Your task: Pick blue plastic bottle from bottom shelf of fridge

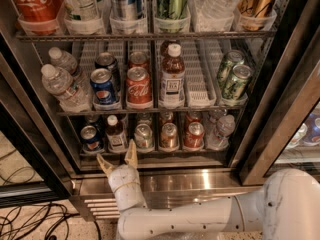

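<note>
The fridge stands open with wire racks of cans and bottles. On the bottom shelf, second lane from the left, stands the blue plastic bottle: small, dark brown drink, white cap, white label. My gripper is just in front of the shelf's front rail, slightly below and in line with the bottle. Its two tan fingers are spread open and empty, pointing up at the bottle.
A blue can stands left of the bottle, silver and red cans to its right, a water bottle at the far right. A taller brown bottle stands on the rack above. Black cables lie on the floor at left.
</note>
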Controlling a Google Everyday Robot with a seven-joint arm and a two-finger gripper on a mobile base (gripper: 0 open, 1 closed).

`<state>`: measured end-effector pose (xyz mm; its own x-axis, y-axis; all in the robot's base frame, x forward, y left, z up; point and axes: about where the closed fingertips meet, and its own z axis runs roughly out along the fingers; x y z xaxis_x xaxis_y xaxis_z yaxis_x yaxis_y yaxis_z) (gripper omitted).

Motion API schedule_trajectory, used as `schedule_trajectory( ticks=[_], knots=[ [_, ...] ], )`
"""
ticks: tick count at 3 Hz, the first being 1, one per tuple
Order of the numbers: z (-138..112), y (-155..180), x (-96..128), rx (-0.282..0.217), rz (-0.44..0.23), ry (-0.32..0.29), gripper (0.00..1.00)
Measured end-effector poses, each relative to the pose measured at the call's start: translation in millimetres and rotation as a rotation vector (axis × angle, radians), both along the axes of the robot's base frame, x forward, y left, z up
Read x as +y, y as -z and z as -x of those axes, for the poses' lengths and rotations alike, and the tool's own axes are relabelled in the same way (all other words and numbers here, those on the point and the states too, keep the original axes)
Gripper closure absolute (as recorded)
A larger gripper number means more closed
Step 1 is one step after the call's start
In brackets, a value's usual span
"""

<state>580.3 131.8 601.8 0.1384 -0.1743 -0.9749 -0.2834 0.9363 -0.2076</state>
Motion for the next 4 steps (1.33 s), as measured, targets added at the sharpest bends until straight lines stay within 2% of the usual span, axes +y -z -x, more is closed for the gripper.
schedule_trajectory(
  ticks=[2,3,4],
  knots=[
    [-13.3,1.3,-1.4,-0.006,-0.003,0.024,0.31],
    [-30.3,-0.6,3.7,-0.023,0.000,0.038,0.35],
    [-35.3,-1.3,5.2,-0.026,0.001,0.042,0.35]
  ],
)
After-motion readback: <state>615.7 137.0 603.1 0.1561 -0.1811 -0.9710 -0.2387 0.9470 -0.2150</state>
